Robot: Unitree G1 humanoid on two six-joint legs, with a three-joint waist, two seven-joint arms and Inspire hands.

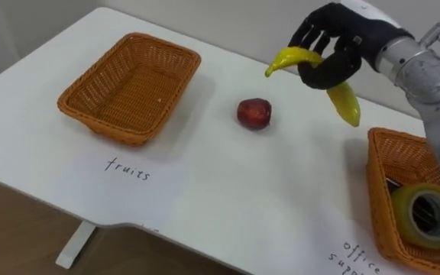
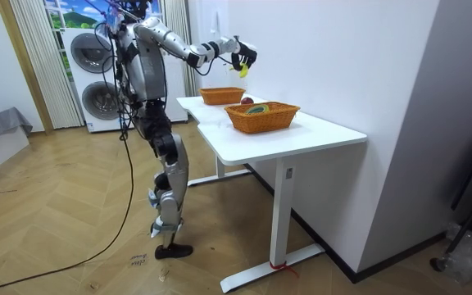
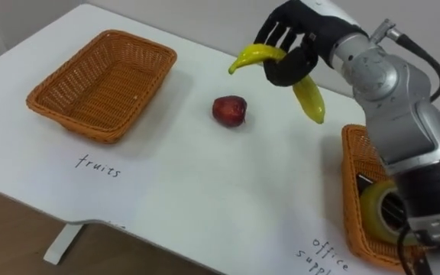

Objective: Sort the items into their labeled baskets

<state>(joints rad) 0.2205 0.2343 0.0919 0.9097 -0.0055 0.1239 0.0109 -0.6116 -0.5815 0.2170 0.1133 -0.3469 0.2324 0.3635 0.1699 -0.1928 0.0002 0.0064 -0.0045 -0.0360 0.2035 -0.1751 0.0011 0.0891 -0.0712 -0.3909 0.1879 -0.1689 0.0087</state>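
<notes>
The fingers (image 1: pixel 308 32) of the right hand (image 1: pixel 346 38) are curled round a yellow banana (image 1: pixel 345 103), with the thumb wrapped across its middle. The banana hangs in the air above the far side of the white worktop (image 1: pixel 205 191), one end pointing toward the robot's left and the other slanting down to its right. Below it and a little to the left, a dark red apple (image 1: pixel 254 113) lies on the worktop, between the two baskets and apart from both. The fruit basket (image 1: pixel 109 128), a woven orange one, sits further left near the far edge. The office supplies basket (image 1: pixel 379 191) stands at the near right, with a roll of tape (image 1: pixel 426 214) inside it. In the room view the robot stands upright at the worktop's long side, its arm stretched out over the baskets, with washing machines (image 2: pixel 97 74) behind it.
</notes>
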